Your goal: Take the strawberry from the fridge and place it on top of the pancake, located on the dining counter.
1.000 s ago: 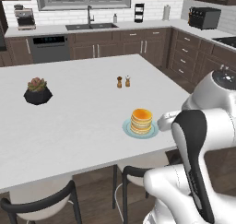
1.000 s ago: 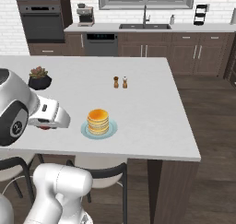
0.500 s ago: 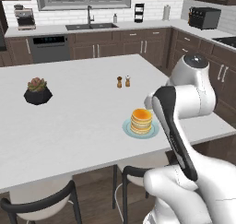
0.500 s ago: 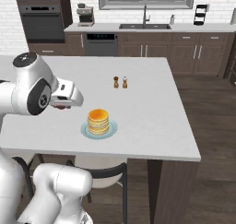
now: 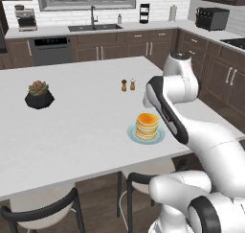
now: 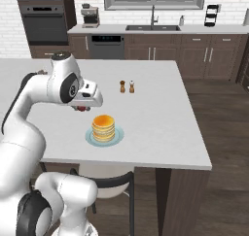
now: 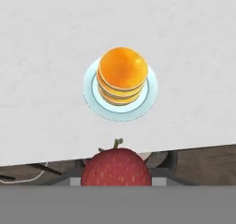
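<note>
1. At about 9 o'clock on the dining counter (image 5: pixel 86 131), in the left base view, stands a dark pot with a plant (image 5: pixel 39 95). It is well apart from the work and needs no care.
2. Toward 12 o'clock from the plate stand two small shakers (image 6: pixel 127 87). They are near, but not in the line of approach, so the hand should not swing out that way.
3. The pancake (image 6: pixel 103 127) sits on its pale blue plate (image 6: pixel 89 138) near the counter's near edge. In the hand view the stack (image 7: pixel 122 75) lies at 12 o'clock from the fruit, so the hand is short of it and must travel forward until the stack's top is centred under the fruit.
4. The gripper (image 6: pixel 80 108) hangs above the counter, at about 10 o'clock from the pancake in the right base view. It pinches the strawberry (image 7: pixel 116 168), whose red body and green stalk fill the gap at the bottom of the hand view.
5. My judgement for doing it well: keep the pinch firm while crossing, lower straight down until the fruit is just over the top pancake, and let go only then. A roundish fruit dropped from height would likely roll off the stack.
</note>
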You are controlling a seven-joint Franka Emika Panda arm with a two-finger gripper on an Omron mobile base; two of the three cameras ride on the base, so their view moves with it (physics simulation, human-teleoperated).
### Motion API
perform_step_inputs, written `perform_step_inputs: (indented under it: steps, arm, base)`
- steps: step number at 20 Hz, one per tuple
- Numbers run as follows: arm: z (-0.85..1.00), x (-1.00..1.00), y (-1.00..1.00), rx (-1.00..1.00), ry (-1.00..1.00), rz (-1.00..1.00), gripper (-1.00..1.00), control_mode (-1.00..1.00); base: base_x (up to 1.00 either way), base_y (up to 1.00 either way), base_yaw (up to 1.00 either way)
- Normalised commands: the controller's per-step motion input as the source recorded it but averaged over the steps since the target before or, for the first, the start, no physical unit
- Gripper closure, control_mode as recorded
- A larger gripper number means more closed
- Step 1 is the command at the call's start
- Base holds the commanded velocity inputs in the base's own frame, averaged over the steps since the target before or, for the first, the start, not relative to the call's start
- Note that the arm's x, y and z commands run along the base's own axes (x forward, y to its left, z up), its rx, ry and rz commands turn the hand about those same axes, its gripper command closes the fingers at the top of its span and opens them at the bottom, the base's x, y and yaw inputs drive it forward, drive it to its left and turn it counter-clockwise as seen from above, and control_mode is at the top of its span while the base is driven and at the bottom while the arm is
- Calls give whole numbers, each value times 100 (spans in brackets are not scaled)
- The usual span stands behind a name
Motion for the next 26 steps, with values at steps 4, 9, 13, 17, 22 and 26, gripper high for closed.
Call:
perform_step_inputs:
  steps: [4, 9, 13, 17, 22, 26]
  arm:
    - [-60, 86, -43, 9, 3, 0, 100, -100]
    - [-31, 43, -2, 0, -11, 0, 100, -100]
    - [-28, 56, 10, 0, -5, 0, 100, -100]
    - [-35, 49, 11, 0, 0, 0, 100, -100]
    - [-34, 18, 2, 0, 0, 0, 100, -100]
    - [-39, 12, 0, 0, 0, 0, 100, -100]
  base:
    - [0, 0, 0]
    - [0, 0, 0]
    - [0, 0, 0]
    - [0, 0, 0]
    - [0, 0, 0]
    - [0, 0, 0]
